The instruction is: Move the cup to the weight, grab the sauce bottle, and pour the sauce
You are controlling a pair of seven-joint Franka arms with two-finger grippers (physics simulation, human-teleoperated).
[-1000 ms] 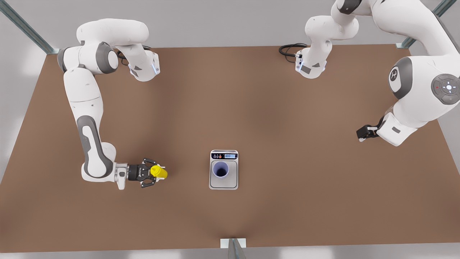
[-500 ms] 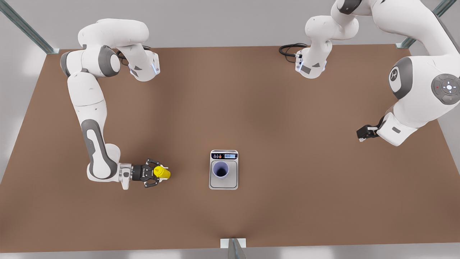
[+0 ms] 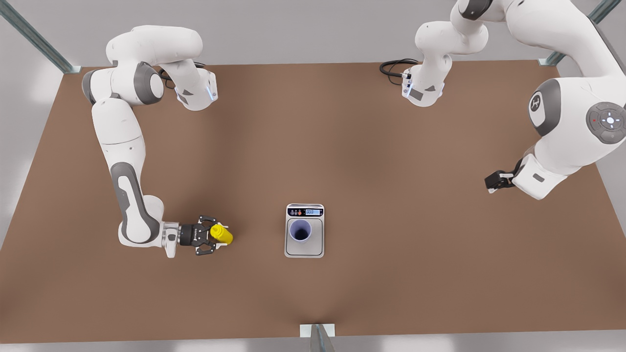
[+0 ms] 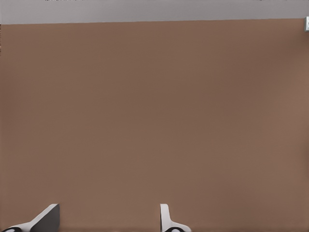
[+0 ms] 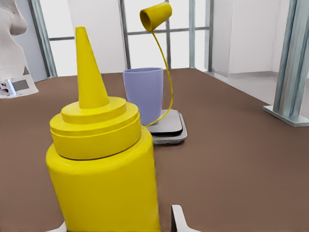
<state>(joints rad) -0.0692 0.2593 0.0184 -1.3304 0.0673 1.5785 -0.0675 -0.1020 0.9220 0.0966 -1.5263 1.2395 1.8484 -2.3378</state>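
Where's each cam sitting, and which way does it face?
Front: overhead, looking down at table; both arms show.
Left wrist: on left gripper, facing table; open fingertips show.
Right wrist: on right gripper, facing bottle, cup on scale; an arm behind.
Shared: front and right wrist both show bottle, cup, scale.

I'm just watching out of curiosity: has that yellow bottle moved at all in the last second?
Yes, slightly. Between the right gripper's open fingers, the sauce bottle has shifted a little toward the weight and the cup on it, rightward in the front view.

Lavender cup [image 3: 300,231] upright on scale [image 3: 304,248]; yellow bottle [image 3: 222,234] well apart
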